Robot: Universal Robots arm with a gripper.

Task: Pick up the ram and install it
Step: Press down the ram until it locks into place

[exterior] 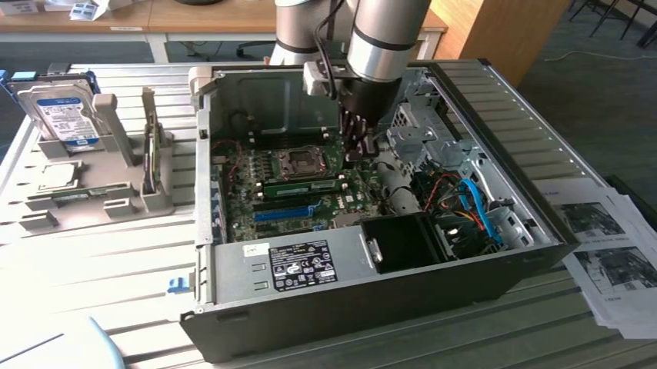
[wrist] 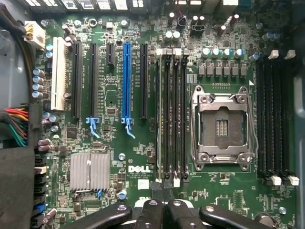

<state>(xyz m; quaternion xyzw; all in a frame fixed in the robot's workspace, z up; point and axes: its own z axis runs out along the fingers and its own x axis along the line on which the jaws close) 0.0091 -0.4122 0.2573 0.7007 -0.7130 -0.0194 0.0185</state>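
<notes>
Ram (exterior: 303, 185): thin green board, likely light, stiff, fragile; seated edge-up in motherboard (wrist: 110, 138); best gripped by its long faces. Gripper (wrist: 162, 193): fingers closed together, empty.

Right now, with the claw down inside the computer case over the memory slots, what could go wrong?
1. The shut claw appears to sit near one end of the ram; pressing there could seat it tilted in the memory slots.
2. The uncovered processor socket lies right beside those slots; a sideways slip could damage its contacts.
</notes>
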